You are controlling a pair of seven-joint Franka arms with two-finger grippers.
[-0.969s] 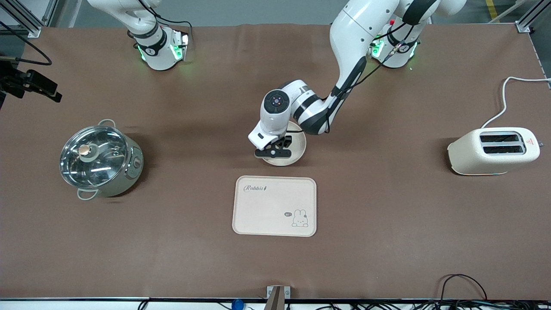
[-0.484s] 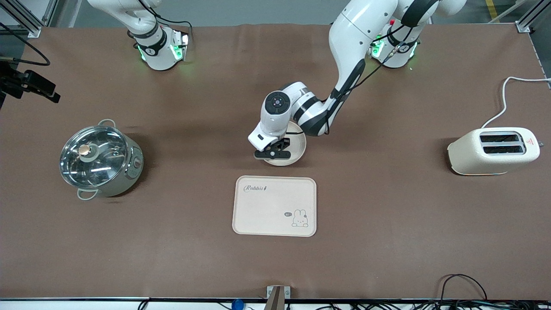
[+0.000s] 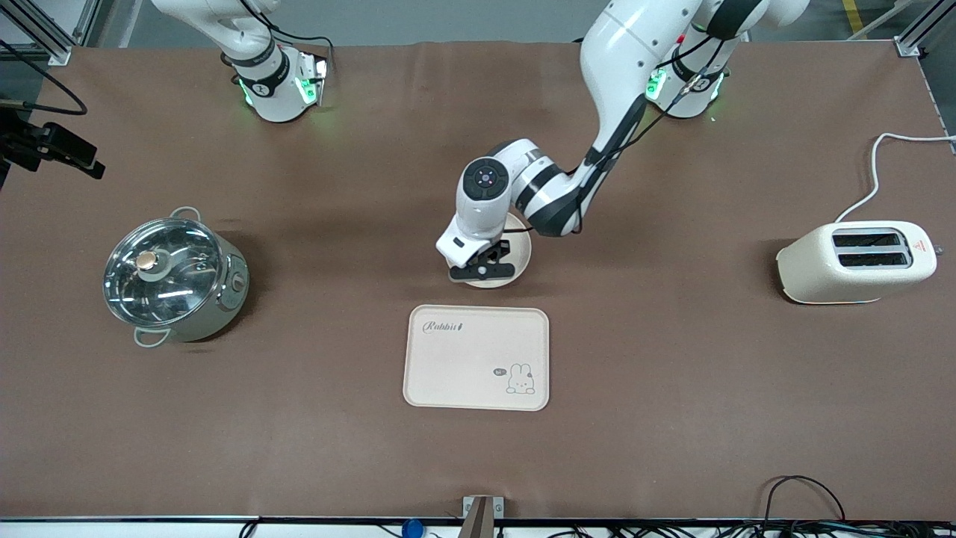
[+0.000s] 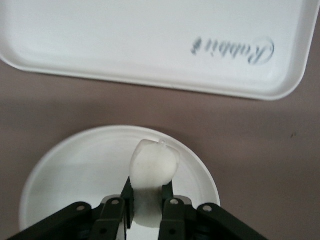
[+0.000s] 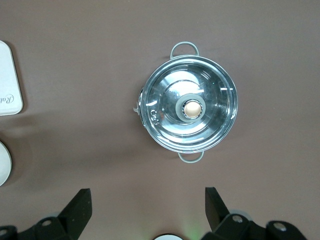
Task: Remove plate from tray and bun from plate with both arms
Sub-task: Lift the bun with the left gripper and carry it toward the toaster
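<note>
The round cream-white plate (image 3: 520,252) lies on the brown table, just farther from the front camera than the tray. My left gripper (image 3: 485,270) is over the plate's nearer rim. In the left wrist view the left gripper (image 4: 147,200) is shut on the pale bun (image 4: 154,164), which sticks out past the fingertips over the plate (image 4: 60,165). My right gripper (image 5: 147,207) is open and empty, high over the table near the pot, and is at the left edge of the front view. The right arm waits.
A rectangular cream tray with a rabbit drawing (image 3: 476,357) lies nearer the front camera than the plate, also in the left wrist view (image 4: 150,45). A lidded steel pot (image 3: 173,275) stands toward the right arm's end, a cream toaster (image 3: 857,263) toward the left arm's end.
My left gripper has shifted a little over the plate toward its nearer rim, and its wrist has turned slightly. The right arm has not moved.
</note>
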